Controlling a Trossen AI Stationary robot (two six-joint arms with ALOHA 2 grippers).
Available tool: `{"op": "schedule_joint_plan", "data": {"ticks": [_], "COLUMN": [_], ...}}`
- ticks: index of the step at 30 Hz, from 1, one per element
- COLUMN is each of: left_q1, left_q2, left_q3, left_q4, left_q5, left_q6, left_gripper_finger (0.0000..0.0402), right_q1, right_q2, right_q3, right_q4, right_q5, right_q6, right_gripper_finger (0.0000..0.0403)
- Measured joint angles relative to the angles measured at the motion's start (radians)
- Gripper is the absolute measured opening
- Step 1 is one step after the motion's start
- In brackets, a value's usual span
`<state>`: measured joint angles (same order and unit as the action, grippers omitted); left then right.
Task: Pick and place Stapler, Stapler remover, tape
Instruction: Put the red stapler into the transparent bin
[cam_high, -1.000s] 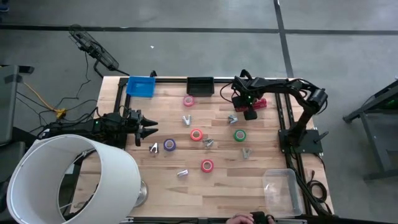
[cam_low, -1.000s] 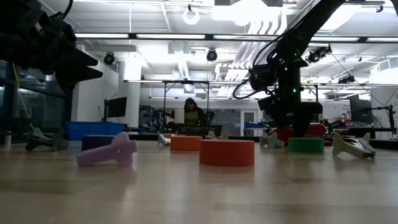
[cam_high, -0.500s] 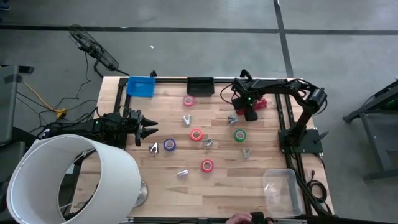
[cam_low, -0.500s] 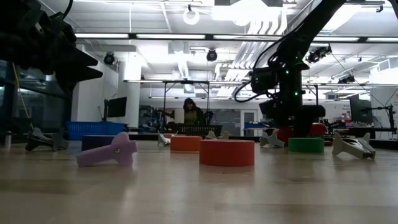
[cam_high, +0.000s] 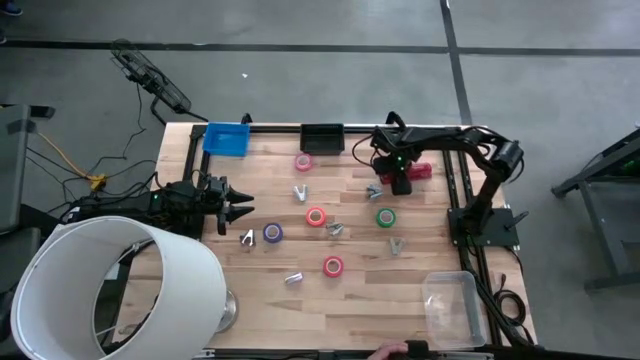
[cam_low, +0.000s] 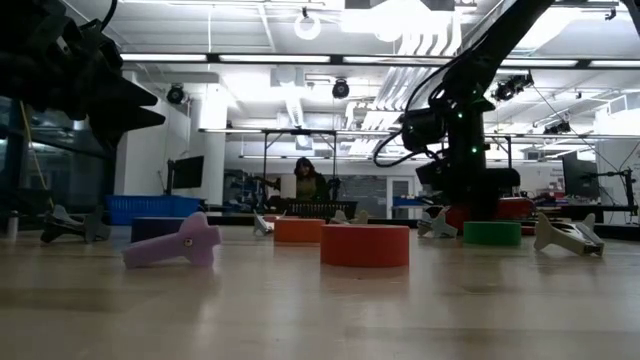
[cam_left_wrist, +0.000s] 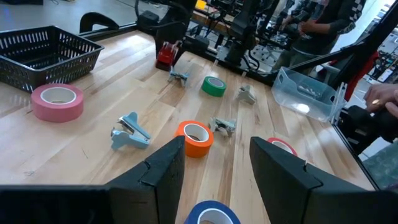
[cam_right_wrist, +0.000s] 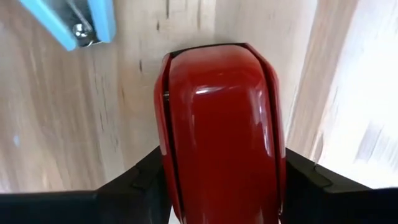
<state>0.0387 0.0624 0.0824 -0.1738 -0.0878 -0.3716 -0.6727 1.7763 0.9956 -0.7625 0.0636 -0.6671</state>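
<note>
On the wooden surface (cam_high: 300, 300), the long glossy red stapler (cam_right_wrist: 221, 124) is straddled lengthwise by the right hand (cam_high: 402, 180), fingers clamped on its flanks; the left hand (cam_left_wrist: 214, 165) is parked half-open.

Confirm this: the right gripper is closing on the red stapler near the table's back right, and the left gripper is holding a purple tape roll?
Not quite. The left gripper holds nothing; its wrist view shows empty, open fingers. The right gripper does flank the red stapler, per its wrist view.

One red stapler (cam_high: 418, 168). Five tape rolls (cam_high: 316, 216): one pink, one red, one orange, one purple, one green. About six small staple removers (cam_high: 300, 191). One blue bin (cam_high: 227, 138), one black basket (cam_high: 322, 137), one clear tub (cam_high: 450, 300).
</note>
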Motion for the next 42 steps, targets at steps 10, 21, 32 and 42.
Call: {"op": "schedule_joint_plan", "data": {"ticks": [10,21,32,42], "left_q1": [0.0,0.0,0.0,0.0], "left_q2": [0.0,0.0,0.0,0.0], "left_q3": [0.0,0.0,0.0,0.0], "left_q4": [0.0,0.0,0.0,0.0], "left_q5": [0.0,0.0,0.0,0.0], "left_q6": [0.0,0.0,0.0,0.0], "left_gripper_finger": [0.0177,0.0177,0.0177,0.0177], "right_q1": [-0.001,0.05,0.065,0.073], "right_q2": [-0.007,-0.129,-0.144,-0.148], "right_q3": [0.116,0.203,0.2,0.291], "right_q4": [-0.112,-0.281,-0.317,-0.47], "right_q5": [0.086,0.039,-0.011,-0.061], "right_q6": [0.156,0.362,0.392,0.409], "right_gripper_finger": [0.0196,0.0193,0.0193,0.0193]}}
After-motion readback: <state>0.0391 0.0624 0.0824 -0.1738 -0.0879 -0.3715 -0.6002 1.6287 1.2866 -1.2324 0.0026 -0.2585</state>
